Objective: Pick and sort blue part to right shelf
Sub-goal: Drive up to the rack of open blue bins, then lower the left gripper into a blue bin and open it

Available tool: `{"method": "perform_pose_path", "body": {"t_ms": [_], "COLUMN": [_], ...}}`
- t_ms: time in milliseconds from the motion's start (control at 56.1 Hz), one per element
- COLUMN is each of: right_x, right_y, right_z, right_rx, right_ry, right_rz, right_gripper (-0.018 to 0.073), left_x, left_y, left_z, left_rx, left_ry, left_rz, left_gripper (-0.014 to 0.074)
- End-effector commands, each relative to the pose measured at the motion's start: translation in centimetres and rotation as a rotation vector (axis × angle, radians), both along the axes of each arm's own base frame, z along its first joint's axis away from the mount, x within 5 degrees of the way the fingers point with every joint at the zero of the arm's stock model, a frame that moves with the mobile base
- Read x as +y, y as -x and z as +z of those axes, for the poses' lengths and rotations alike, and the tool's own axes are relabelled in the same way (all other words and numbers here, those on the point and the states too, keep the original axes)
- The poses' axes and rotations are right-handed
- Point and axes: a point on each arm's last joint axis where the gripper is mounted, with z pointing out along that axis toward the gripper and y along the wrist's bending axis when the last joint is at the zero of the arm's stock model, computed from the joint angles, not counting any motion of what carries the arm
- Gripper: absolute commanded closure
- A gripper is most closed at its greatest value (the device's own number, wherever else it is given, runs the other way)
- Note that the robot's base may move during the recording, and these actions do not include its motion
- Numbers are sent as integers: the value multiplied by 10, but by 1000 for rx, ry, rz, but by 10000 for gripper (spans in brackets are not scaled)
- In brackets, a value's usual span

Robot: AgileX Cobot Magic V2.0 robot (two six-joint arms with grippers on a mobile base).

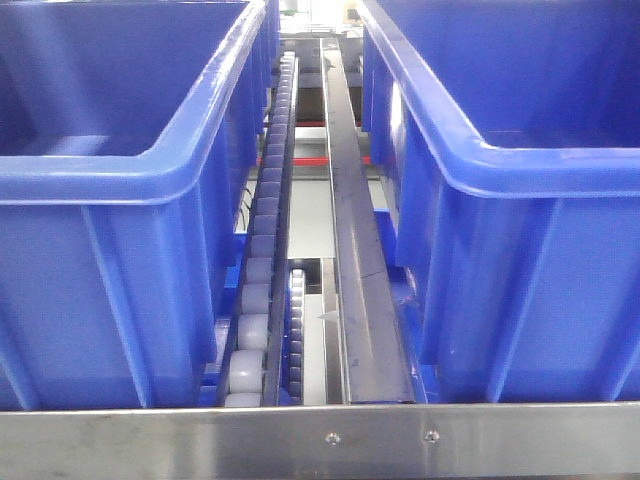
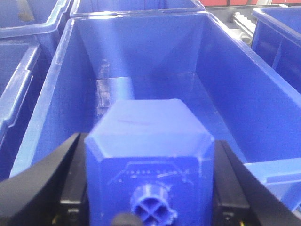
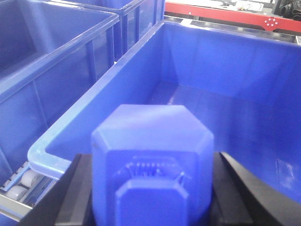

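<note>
Low in the centre of the left wrist view, the left gripper (image 2: pixel 149 183) was closed on a blue part (image 2: pixel 148 136), black fingers (image 2: pixel 70 179) pressed to both its sides, knob toward the camera, with an open blue bin (image 2: pixel 235 103) beyond it. At the bottom centre of the right wrist view, the right gripper (image 3: pixel 153 193) was clamped the same way on a second blue part (image 3: pixel 153 136), in front of another blue bin (image 3: pixel 225 61).

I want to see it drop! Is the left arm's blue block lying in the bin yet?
No, held: the matte deep-blue bottle-shaped block is clamped in the left pincer, with the blue plastic bin beyond.
</note>
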Motion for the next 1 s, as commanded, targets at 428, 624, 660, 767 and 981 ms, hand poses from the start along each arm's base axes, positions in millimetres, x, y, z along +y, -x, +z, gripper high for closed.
{"method": "perform_pose_path", "body": {"t_ms": [428, 624, 660, 767, 981], "right_x": [-1, -1, -1, -1, -1], "right_y": [0, 0, 0, 0, 0], "right_z": [16, 17, 17, 17, 17], "right_rx": [-97, -97, -97, -97, -97], "right_ry": [-37, -39, -39, -39, -39], "right_rz": [-17, -16, -16, -16, -16], "right_gripper": [433, 433, 433, 433, 433], "left_x": [-5, -14, -15, -19, -26], "left_y": [-26, -88, -103, -143, -223], "left_z": [37, 63, 67, 72, 51], "left_rx": [-16, 174, 210, 299, 489], "left_ry": [61, 92, 89, 80, 49], "left_rz": [-20, -34, -32, -26, -12], "left_gripper": [264, 264, 264, 264, 264]}}
